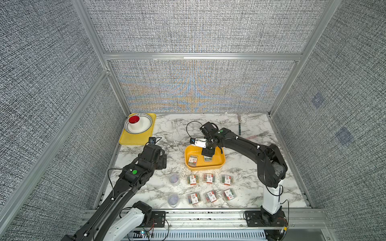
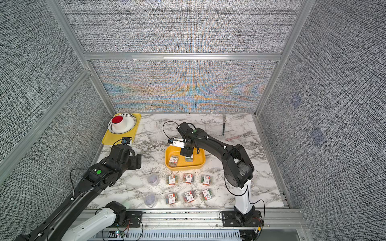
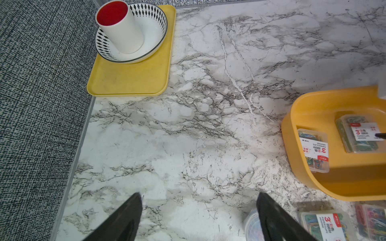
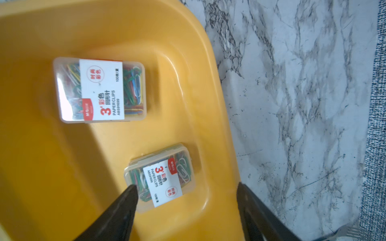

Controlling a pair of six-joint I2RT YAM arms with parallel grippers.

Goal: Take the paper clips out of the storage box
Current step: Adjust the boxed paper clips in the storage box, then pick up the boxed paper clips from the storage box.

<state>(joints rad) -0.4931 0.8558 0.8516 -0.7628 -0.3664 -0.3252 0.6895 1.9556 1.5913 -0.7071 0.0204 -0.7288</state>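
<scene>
While our right gripper [image 4: 186, 185] hangs spread and empty over the storage box [image 4: 188, 83], one paper-clip pack [image 4: 160, 177] lies between its fingers, tight against the box wall. We judge the pick under way: next, lower and close squarely, with that wall crowding the outer finger. Beyond the fingers lies a second pack [image 4: 100, 89]. Our left gripper [image 3: 199, 195], also spread, holds nothing; a round tub [image 3: 250, 227] and packs already out [image 1: 208, 178] sit beside it.

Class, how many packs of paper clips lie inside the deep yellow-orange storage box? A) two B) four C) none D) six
A: the right wrist view shows one labelled pack and a second pack on the floor of the storage box, no others.
</scene>
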